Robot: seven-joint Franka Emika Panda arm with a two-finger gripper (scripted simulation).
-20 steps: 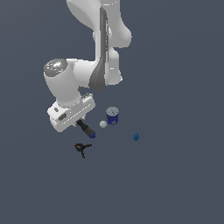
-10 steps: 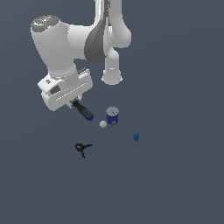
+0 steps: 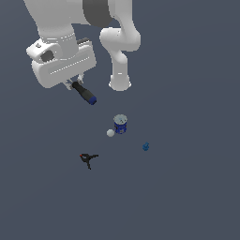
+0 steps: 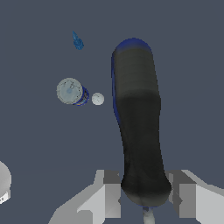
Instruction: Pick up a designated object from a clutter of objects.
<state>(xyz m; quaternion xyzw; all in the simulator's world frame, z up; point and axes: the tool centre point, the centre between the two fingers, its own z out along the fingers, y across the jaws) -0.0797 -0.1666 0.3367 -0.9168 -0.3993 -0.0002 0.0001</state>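
A: Starting with the exterior view: gripper (image 3: 76,84) clamped on the screwdriver (image 3: 85,93), high above the desk (image 3: 187,187), black handle slanting down toward the exterior view's right, blue end lowest.

B: And the clutter below?

A: Resting on the desk, well apart from the held tool: blue-and-white can (image 3: 120,124) upright, white ball (image 3: 110,133) just beside it, small blue piece (image 3: 146,146) off toward the exterior view's right, black red-tipped clamp (image 3: 88,159) lying toward the exterior view's left.

B: Switching to the wrist view?

A: Screwdriver (image 4: 138,122) pinched between both fingers (image 4: 105,192), thick handle reaching away from the camera, blue cap at the far end. Far beneath: can (image 4: 71,91) seen from its top, ball (image 4: 97,99) near it, blue piece (image 4: 78,42) further off. Clamp out of sight here.
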